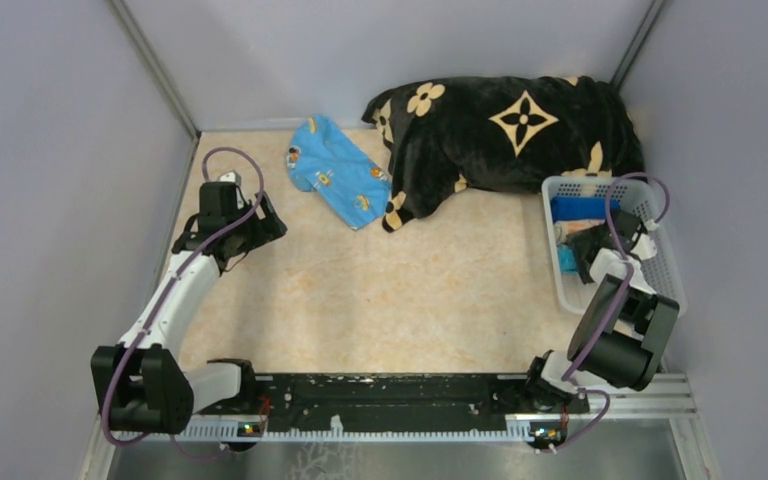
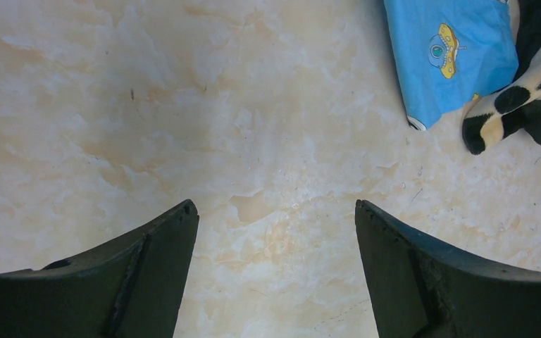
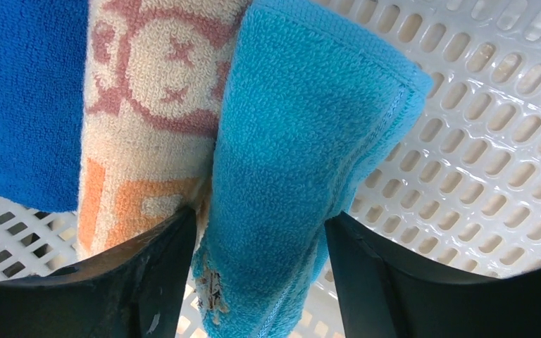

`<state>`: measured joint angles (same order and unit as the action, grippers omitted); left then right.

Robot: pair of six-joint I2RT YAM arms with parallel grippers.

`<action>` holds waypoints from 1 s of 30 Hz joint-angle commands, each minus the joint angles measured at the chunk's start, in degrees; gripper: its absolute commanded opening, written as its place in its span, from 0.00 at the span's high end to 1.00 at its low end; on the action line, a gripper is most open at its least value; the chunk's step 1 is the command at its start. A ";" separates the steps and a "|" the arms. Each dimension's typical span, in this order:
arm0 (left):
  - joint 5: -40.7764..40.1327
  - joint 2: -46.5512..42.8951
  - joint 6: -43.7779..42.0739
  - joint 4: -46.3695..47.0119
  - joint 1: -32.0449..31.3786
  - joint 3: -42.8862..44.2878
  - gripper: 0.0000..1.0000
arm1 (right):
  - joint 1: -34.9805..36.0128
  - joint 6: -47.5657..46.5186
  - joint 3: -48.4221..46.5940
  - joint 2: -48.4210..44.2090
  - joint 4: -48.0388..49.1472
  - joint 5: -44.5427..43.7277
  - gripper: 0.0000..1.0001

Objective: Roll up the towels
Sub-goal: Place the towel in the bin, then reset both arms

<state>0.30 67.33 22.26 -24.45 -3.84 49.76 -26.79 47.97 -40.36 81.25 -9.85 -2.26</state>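
— Where are the towels sitting right now?

— In the right wrist view I'm looking at three of them packed side by side in the white perforated plastic basket (image 3: 479, 162). The plain turquoise terry towel (image 3: 303, 141) is filling the centre of the frame. The cream towel with red and orange patterns is lying against its left side, and the plain dark blue towel (image 3: 21, 98) is sitting at the far left edge.

— And the fourth?

— I'm seeing the light blue towel with orange cartoon prints (image 1: 335, 172) lying loose at the upper middle of the overhead view, well apart from the basket. Its right end is touching the big black plush blanket with tan flowers (image 1: 505, 130), which is heaped along the top of the frame.

— What is the right hand doing?

— The right gripper (image 3: 260, 213) is reaching down into the basket, at the right edge of the overhead view. Its two black fingers are standing apart, one on each side of the turquoise towel, and the cloth is filling the gap between them. I'm not able to tell whether they are pinching it or only lying against it.

— And the left?

— The left gripper (image 2: 276, 204) is hanging over the bare beige marbled tabletop (image 2: 183, 105) with its fingers spread wide and nothing between them. In its own view the printed towel and a corner of the blanket are showing at the upper right.
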 commanded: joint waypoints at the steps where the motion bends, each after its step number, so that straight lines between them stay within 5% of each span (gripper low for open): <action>1: 0.76 0.78 0.29 0.66 0.62 -0.09 0.12 | 0.33 1.80 0.96 -4.17 1.02 -0.89 0.31; 15: 2.08 -0.84 -0.39 1.28 0.92 -0.06 0.12 | 0.19 1.47 1.82 -14.60 -4.47 -3.16 0.20; 26: 5.02 -12.59 -0.91 -0.80 0.91 3.59 0.11 | 0.24 -14.78 -6.17 -34.78 -16.03 -0.76 0.09; 30: 3.98 -15.54 -2.22 -5.40 0.85 7.75 0.10 | 3.10 -20.36 -14.73 -35.75 -21.71 2.10 0.08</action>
<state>3.92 54.54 21.76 -26.46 -3.36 52.53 -26.68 35.59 -46.24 47.35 -27.75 -2.79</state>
